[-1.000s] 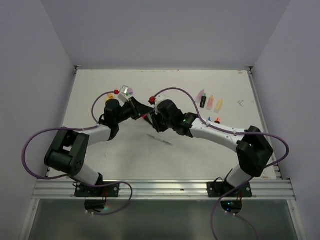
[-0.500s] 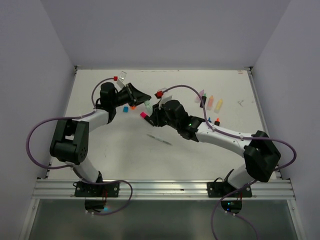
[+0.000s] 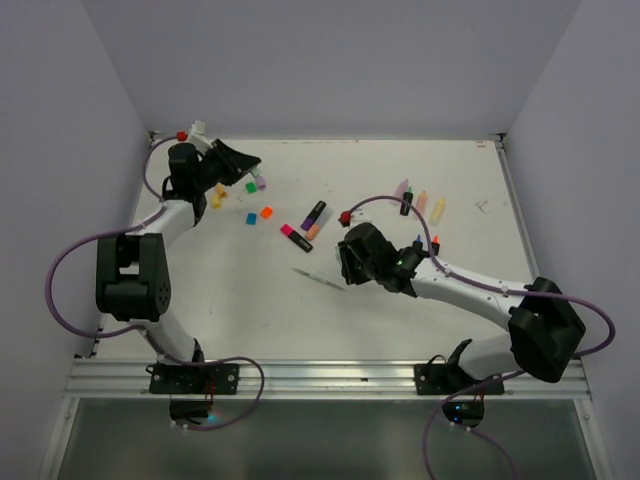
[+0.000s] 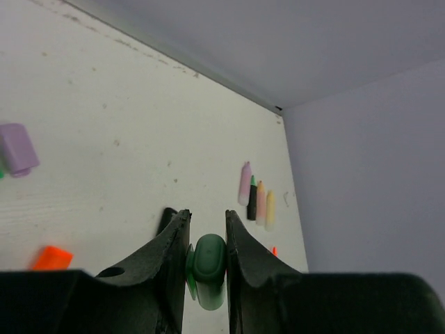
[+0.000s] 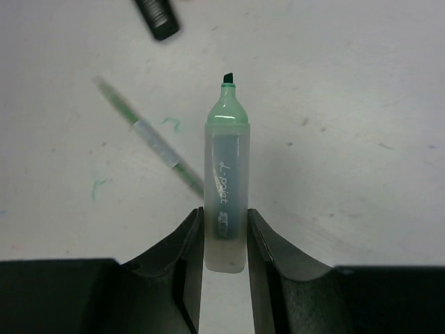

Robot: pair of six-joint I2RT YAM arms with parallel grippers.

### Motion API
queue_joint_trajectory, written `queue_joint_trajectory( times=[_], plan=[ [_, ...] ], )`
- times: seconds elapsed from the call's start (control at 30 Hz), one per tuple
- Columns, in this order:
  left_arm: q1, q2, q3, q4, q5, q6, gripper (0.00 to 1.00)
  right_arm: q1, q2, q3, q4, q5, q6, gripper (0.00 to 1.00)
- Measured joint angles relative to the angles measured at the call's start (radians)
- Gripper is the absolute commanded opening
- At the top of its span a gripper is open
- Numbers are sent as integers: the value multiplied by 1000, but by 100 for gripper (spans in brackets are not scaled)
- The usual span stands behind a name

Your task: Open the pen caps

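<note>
At the table's [image 3: 400, 300] far left corner, the left gripper [image 4: 206, 221] clamps a green cap [image 4: 209, 270], with a purple cap [image 4: 17, 147] nearby and the far edge close. Mid-table, well away from the edges, the right gripper [image 5: 225, 214] grasps an uncapped green pen [image 5: 226, 160], a thin stick [image 5: 156, 142] just to its left.

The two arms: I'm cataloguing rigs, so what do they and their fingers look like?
The left arm and right arm have white links between chunky black joints. A purple cable loops along each, with a red plug near the wrist. The fingers are matte black, curved and tapering.
</note>
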Motion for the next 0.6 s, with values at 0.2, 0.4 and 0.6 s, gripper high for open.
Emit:
queue_joint_trajectory(
  times=[0.2, 0.4, 0.6],
  plan=[
    [0, -127, -95, -229, -167, 180, 0, -269, 35, 65, -52, 92, 0, 0],
    [0, -181, -173, -337, -298, 275, 0, -371, 180, 96, -109, 206, 1, 0],
    [0, -180, -232, -364, -355, 323, 0, -399, 259, 96, -141, 259, 2, 0]
  ],
)
